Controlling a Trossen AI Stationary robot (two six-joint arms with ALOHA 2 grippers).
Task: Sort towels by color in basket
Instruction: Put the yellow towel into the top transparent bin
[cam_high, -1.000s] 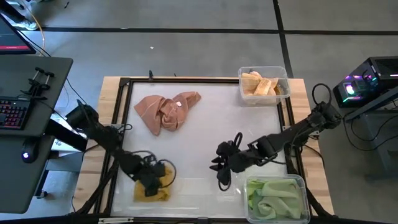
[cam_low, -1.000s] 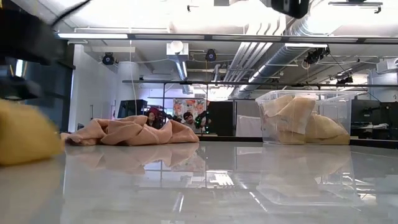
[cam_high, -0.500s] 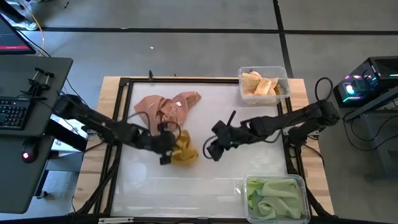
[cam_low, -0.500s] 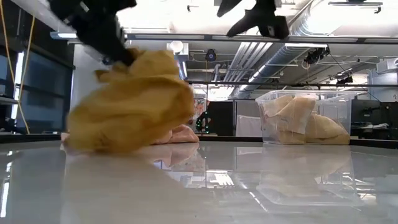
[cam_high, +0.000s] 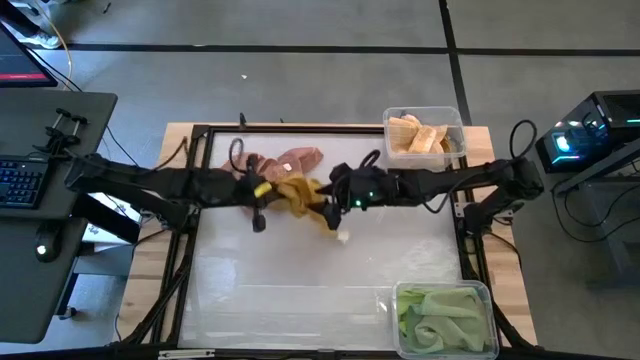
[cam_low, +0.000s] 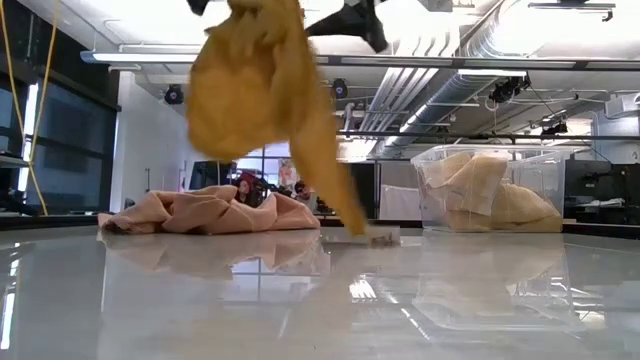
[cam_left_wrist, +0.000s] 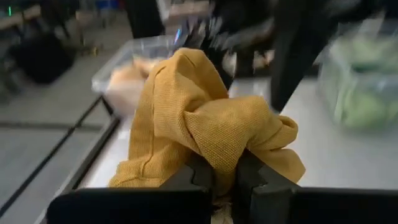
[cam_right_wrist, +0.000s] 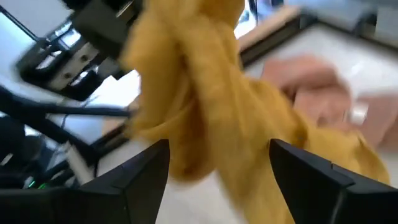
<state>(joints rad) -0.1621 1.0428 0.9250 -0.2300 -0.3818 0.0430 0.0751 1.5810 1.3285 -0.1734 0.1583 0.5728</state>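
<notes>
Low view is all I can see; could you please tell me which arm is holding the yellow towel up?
Observer: The left pincer is shut on the yellow towel.
Operator: Thank you; where is the right one?
Observer: The right pincer is open, facing the towel from the opposite side.
Operator: Is any bin outside my picture?
Observer: Yes, green towels fill a clear bin on the right arm's side, at the high view's bottom edge.

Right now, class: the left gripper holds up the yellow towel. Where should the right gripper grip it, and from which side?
Grip the hanging tail of the yellow towel, coming from the right gripper side. The left gripper pinches the bunched top, so the tail hangs free, its tip touching the table.
</notes>
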